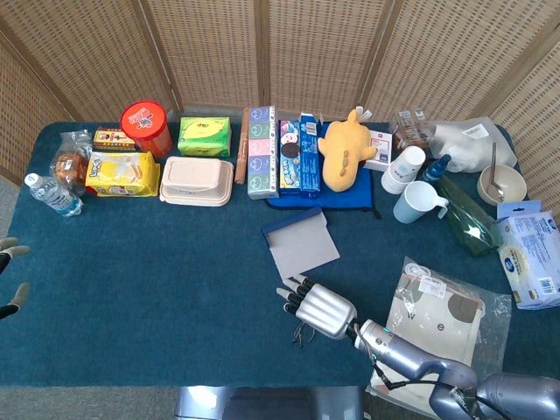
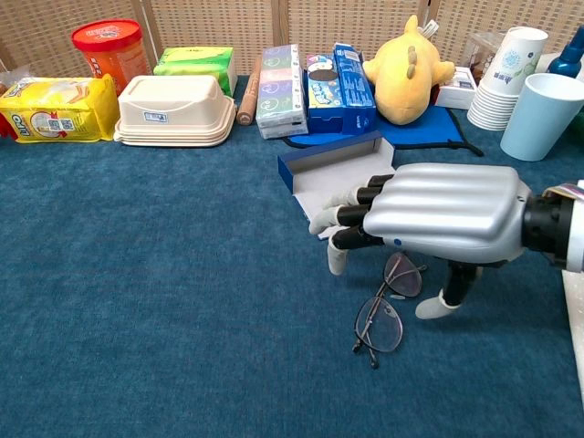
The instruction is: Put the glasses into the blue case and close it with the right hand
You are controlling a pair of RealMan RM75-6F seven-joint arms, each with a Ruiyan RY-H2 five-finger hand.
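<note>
The right robot hand (image 2: pixel 429 224) is in the lower right of the chest view, palm down, just above the glasses (image 2: pixel 386 308). Its fingers (image 2: pixel 339 217) are spread apart and point to the left, and it holds nothing. Its thumb (image 2: pixel 438 301) points down, with the tip on the desk (image 2: pixel 164 292) just to the right of the glasses. In the head view the same robot hand (image 1: pixel 317 308) sits low in the middle of the frame, and the glasses (image 1: pixel 302 333) peek out under it.

The glasses lie flat on the blue desk, a little below the middle of the chest view. They are thin and round, and one lens is half under the hand.

The blue case (image 2: pixel 342 178) lies open just above the hand in the chest view. Its grey inside faces up and its blue wall stands at the back. The fingertips reach over the front edge of the case. In the head view the case (image 1: pixel 299 241) is near the middle.

The left robot hand (image 1: pixel 10 276) shows only at the far left edge of the head view. A few of its fingers are apart and hold nothing.

A yellow plush toy (image 2: pixel 408 68) lies on a blue cloth behind the case. A light blue mug (image 2: pixel 541 114) stands at the upper right.
</note>
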